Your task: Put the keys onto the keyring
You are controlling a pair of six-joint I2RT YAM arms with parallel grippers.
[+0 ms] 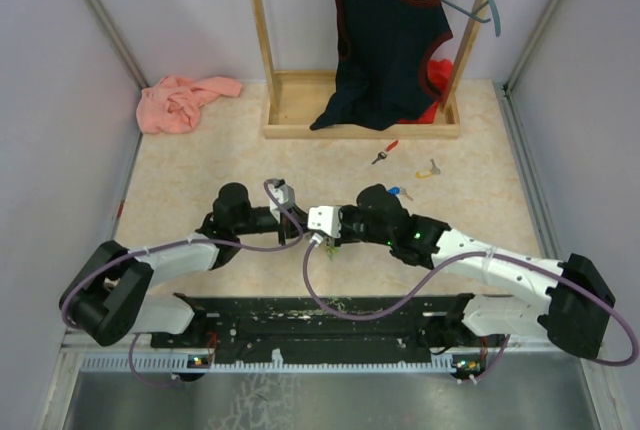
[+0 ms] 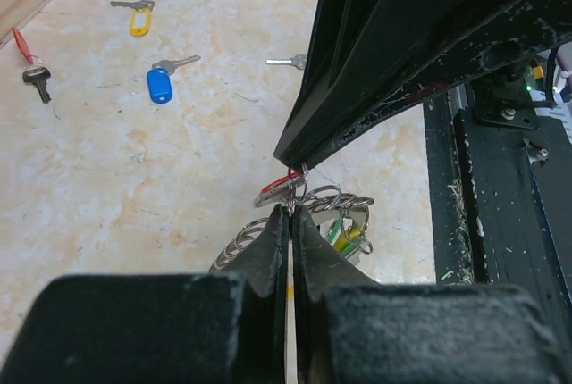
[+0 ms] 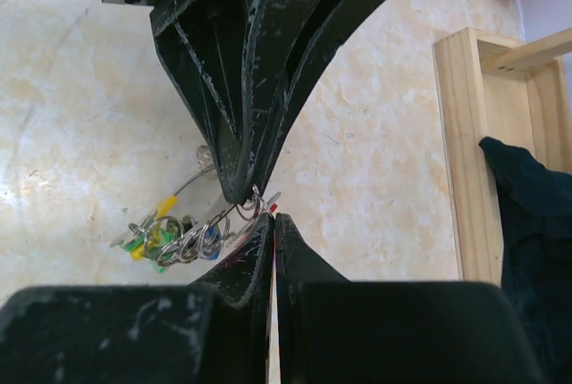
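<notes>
My left gripper (image 2: 293, 212) is shut on a wire ring of the keyring (image 2: 338, 198), a bunch of silver rings with green and yellow tags hanging in the air. My right gripper (image 3: 273, 220) is shut on a red-headed key (image 2: 275, 190), its tips meeting the left gripper's tips (image 3: 239, 189) at that ring. The keyring (image 3: 174, 239) hangs below both, with a yellow section (image 3: 164, 206). In the top view both grippers (image 1: 302, 234) (image 1: 321, 240) meet at mid-table. Loose keys lie beyond: a blue-tagged key (image 2: 159, 85), a yellow-tagged key (image 2: 139, 20) and a red-tagged key (image 1: 385, 152).
A wooden rack (image 1: 300, 100) with a dark garment (image 1: 385, 40) stands at the back, its base also to the right in the right wrist view (image 3: 465, 134). A pink cloth (image 1: 185, 100) lies back left. The black base rail (image 1: 330, 310) runs along the near edge.
</notes>
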